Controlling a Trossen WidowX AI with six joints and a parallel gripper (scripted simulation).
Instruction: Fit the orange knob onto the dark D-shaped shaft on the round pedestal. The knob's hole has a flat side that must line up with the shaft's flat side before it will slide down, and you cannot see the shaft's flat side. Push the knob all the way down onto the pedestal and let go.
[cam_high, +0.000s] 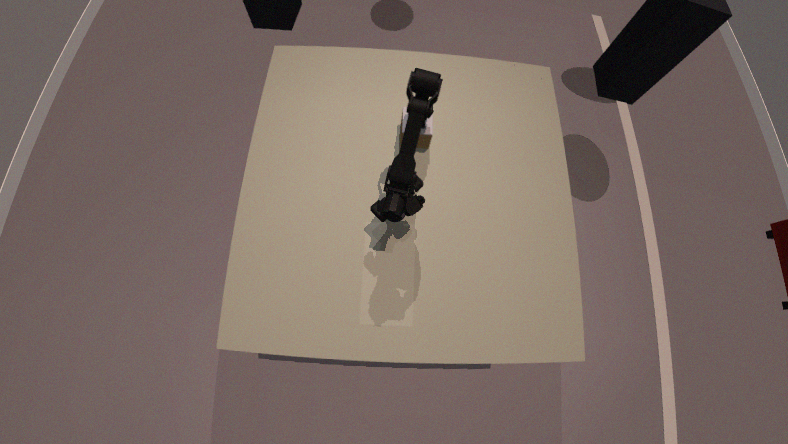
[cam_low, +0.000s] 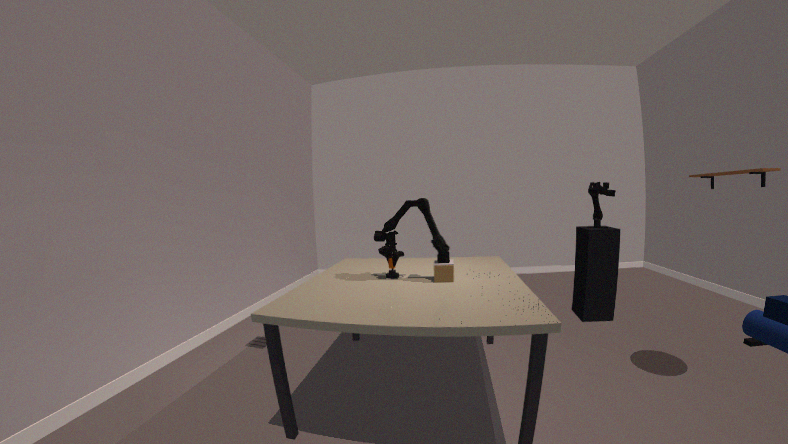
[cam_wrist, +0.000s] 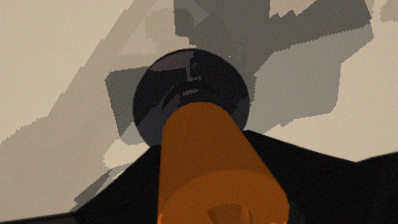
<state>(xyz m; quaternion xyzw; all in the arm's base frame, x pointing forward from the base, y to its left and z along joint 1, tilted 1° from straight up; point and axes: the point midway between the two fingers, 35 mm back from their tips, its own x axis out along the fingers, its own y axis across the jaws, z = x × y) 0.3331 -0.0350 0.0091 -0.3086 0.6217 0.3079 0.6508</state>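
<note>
The orange knob (cam_low: 391, 263) (cam_wrist: 215, 150) is upright between the fingers of my gripper (cam_low: 392, 265) (cam_wrist: 202, 145), which is shut on it. The dark round pedestal (cam_low: 392, 274) (cam_wrist: 150, 102) stands on the table right below the knob. In the wrist view the knob's far end lies over the pedestal's middle and hides the shaft. I cannot tell how far the shaft is inside the knob, or how the flat sides line up. In the top view the arm's wrist covers the knob and pedestal.
The arm's base stands on a tan block (cam_high: 423, 141) (cam_low: 443, 272) on the pale table (cam_high: 496, 248) (cam_low: 413, 308). Shadows of the arm fall around the pedestal. A second arm (cam_low: 597, 204) stands on a black stand (cam_low: 596, 273) away from the table.
</note>
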